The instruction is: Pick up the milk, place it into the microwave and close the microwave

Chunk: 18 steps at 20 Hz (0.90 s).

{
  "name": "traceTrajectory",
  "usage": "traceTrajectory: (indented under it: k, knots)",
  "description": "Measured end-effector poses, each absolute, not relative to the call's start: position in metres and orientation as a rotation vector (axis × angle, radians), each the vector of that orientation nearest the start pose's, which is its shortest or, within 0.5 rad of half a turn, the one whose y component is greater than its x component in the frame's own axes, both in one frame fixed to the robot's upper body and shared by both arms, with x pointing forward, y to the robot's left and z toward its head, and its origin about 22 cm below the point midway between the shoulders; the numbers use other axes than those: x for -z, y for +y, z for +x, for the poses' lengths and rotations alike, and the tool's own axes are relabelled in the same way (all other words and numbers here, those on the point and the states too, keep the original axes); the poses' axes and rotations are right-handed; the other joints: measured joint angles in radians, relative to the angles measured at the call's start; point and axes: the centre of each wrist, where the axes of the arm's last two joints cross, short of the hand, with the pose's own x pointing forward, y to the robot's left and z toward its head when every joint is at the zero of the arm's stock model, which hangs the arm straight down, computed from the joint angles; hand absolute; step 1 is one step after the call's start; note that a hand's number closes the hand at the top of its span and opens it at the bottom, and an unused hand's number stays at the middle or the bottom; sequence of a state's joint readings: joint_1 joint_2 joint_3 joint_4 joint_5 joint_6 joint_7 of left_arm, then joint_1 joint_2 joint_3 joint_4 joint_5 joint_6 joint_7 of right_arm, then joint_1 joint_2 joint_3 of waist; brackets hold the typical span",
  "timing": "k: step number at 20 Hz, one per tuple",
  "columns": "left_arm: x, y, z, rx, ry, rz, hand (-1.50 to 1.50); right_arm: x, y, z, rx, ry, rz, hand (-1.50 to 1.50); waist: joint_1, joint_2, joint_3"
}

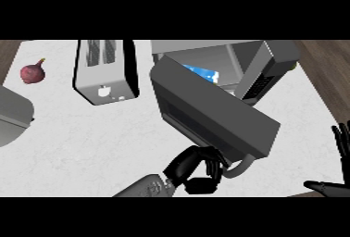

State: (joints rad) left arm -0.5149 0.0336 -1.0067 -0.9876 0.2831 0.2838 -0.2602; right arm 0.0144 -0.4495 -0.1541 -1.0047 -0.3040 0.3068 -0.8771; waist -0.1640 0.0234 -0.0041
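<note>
White, faintly marbled worktop (89, 139) fills most of the view. At the upper left lies a dark red onion (33, 73), and below it, at the left edge, the rounded corner of a grey appliance (12, 115) shows. Right of the onion stands a silver toaster (104, 69) with two dark slots on top.

At the lower middle, the left forearm (140, 189) comes in from the bottom edge, angled up and to the right. Its black left hand (195, 169) sits at the lower edge of the microwave door (215, 115), fingers curled beside the door's grey handle (239, 169); whether they actually close round the handle cannot be told.

The door is swung partway, slanting from the upper middle down to the right. Behind it, at the upper right, the microwave (270, 69) stands with its cavity showing, and the milk (203, 74), a blue and white carton, sits inside, just above the door's top edge.

At the right edge, the right hand (340, 148) rests open, fingers straight and pointing up, thumb spread out to the left.
</note>
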Motion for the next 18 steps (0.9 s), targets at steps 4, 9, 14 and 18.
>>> traceTrajectory:
  k: [4,9,14,18]
  knots:
    - [0.042,0.024,0.254,0.796,-1.575,-0.380,1.50,0.053,-0.412,0.208,-0.043,-1.974,-0.020,-1.50,-0.029,0.007,-0.001]
    - [0.017,0.013,0.274,0.763,-1.674,-0.350,1.50,0.038,-0.409,0.220,-0.094,-1.987,0.029,-1.50,-0.075,0.015,-0.001]
    - [-0.003,0.004,0.292,0.728,-1.733,-0.320,1.50,0.021,-0.407,0.234,-0.129,-2.018,0.066,-1.50,-0.117,0.025,0.000]
    - [-0.018,0.001,0.307,0.706,-1.759,-0.287,1.50,0.009,-0.405,0.244,-0.148,-2.041,0.099,-1.50,-0.144,0.036,0.003]
